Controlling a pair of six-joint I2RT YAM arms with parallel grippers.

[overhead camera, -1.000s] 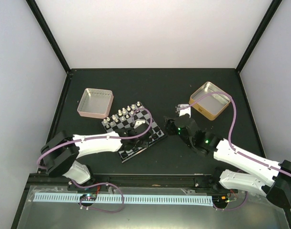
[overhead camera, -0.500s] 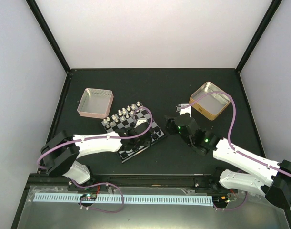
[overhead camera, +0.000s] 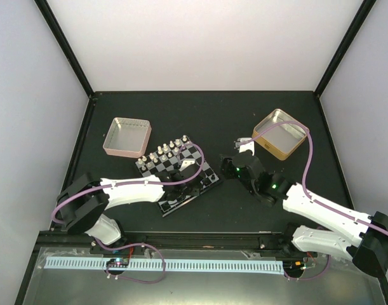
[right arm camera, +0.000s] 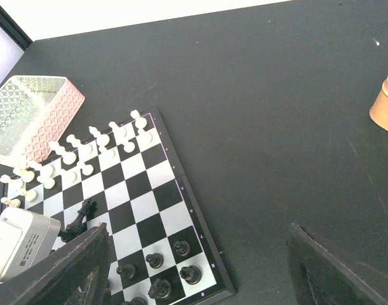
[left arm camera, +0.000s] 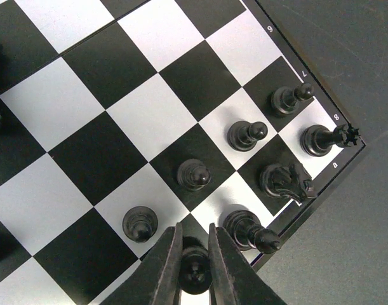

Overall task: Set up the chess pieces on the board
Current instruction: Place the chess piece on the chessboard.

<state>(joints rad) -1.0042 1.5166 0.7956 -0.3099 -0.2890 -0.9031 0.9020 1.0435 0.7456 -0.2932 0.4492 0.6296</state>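
Left gripper (left arm camera: 194,238): narrow, pinched on a black piece (left arm camera: 195,272) low over the board (left arm camera: 73,108), at its edge row.
Black side: seven black men (left arm camera: 246,135) stand just ahead and to the right of those fingers; the rest of their rows looks unfilled.
White side: the pale pieces (right arm camera: 86,149) sit in two rows at the end far from that gripper, seemingly finished.
Right gripper (right arm camera: 200,254): jaws wide, holding nothing, the board's corner below it.
Progress: I'd judge it past halfway.
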